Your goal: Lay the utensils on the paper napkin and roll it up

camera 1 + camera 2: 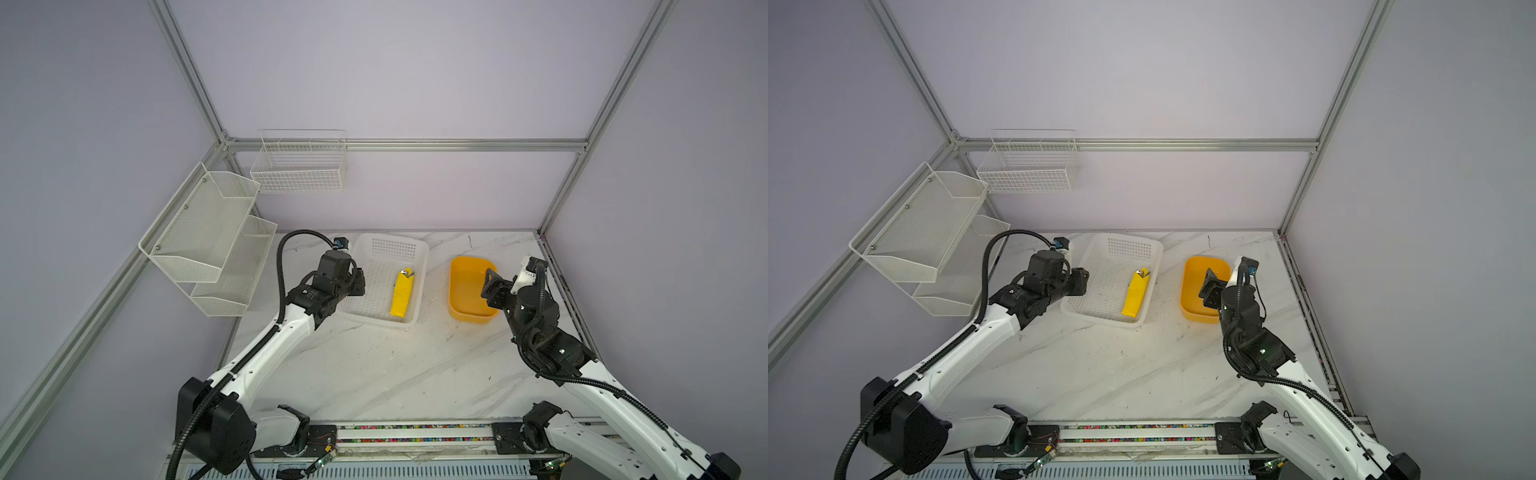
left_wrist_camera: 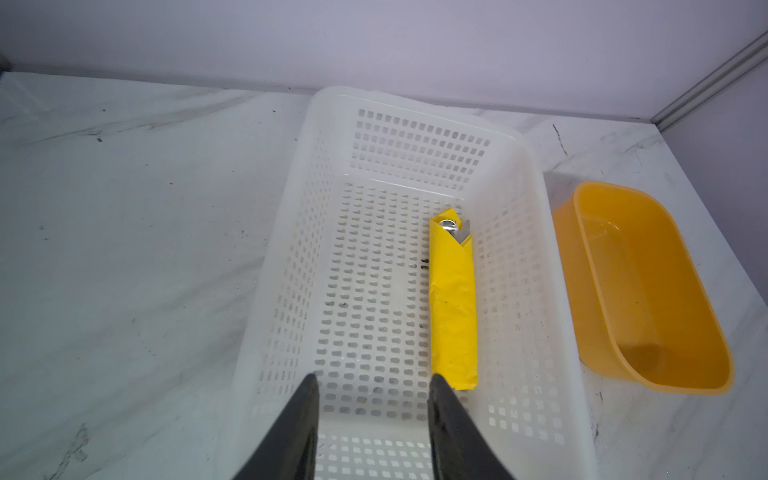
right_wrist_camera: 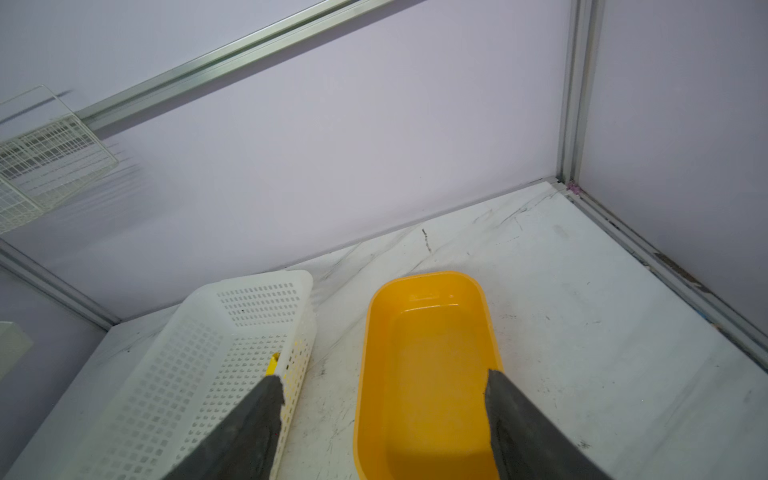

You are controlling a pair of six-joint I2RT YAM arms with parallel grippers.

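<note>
Here, on the left wall hangs a white two-tier mesh shelf (image 1: 199, 232), and a white wire rack (image 1: 299, 166) is fixed to the far wall beside it. Below them the left arm (image 1: 266, 353) reaches out over the marble worktop (image 1: 395, 365) to the left near edge of a white perforated basket (image 1: 374, 245). In the left wrist view its jaws stand spread with nothing between them, and the dark fingers (image 2: 303, 415) are above the near end of the basket floor.

The paper napkin (image 1: 402, 296) lies inside this basket along its right wall, rolled into a tight bright yellow tube that runs from near to far; both top views show it (image 1: 1135, 297). The utensils (image 2: 451, 226) are wrapped inside it, and only their shiny silver tips poke out of the far end of the roll. The roll lies apart from both arms, though its near end is just beside one left finger in the wrist view.

To the right of the basket, a little apart from it, stands an orange-yellow plastic tub (image 1: 465, 266) with nothing visible in it. The right arm (image 1: 536, 307) hangs over the tub's right near part. Its jaws are spread wide and grip nothing, as the right wrist view shows.
</note>
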